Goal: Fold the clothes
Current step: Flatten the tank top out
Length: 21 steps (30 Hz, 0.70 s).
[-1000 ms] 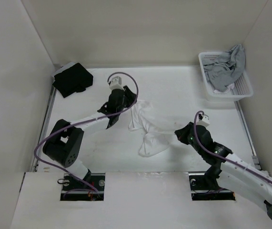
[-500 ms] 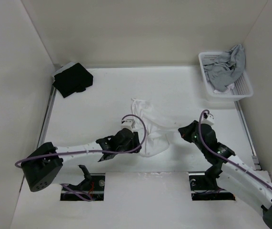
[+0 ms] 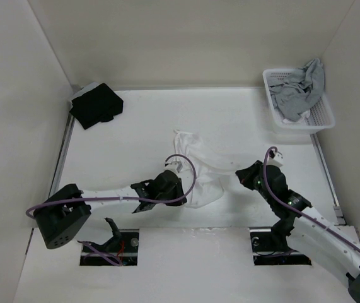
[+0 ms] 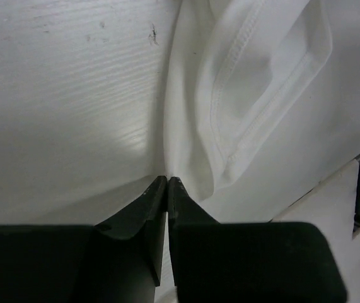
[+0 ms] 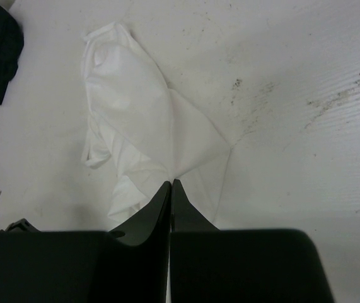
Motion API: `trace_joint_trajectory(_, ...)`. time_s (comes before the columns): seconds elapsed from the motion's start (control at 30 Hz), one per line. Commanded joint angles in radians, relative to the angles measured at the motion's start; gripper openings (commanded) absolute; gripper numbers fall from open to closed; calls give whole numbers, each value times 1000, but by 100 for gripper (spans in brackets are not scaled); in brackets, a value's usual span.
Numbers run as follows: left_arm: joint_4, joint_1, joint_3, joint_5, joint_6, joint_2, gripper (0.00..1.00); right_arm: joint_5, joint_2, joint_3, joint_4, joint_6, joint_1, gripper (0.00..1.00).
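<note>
Grasp step: my L gripper (image 4: 168,179) pinched on top (image 3: 197,172) hem; R gripper (image 5: 171,183) closed, hold unclear. Next: lift, spread flat.

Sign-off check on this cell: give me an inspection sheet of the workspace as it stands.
Surface: white table, a few dark scuffs.
Job's things: camisole crumpled and unfolded, mid-table between the arms.
Clutter: black garment in the far left corner; basket at far right holding a grey garment.
Tools: left tool shut, seemingly pinching the camisole's edge; right tool shut on another part of it.
Cables: purple cables looped along both arms; no snag seen.
Surroundings: plain walls on three sides; nothing else seen.
</note>
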Motion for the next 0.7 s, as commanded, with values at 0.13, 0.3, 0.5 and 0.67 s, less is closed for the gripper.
trace_joint_trajectory(0.13, -99, 229, 258, -68, 37, -245, 1, 5, 59, 242, 26, -85, 12, 0)
trace_joint_trajectory(0.3, -118, 469, 523, -106, 52, -218, 1, -5, 203, 519, 72, -168, -1, 0)
trace_joint_trajectory(0.5, -122, 588, 792, -91, 32, -109, 2, -48, 395, 865, 91, -247, -37, 0)
trace_joint_trajectory(0.67, -116, 608, 771, -155, 44, -237, 2, 21, 268, 917, 83, -351, 25, 0)
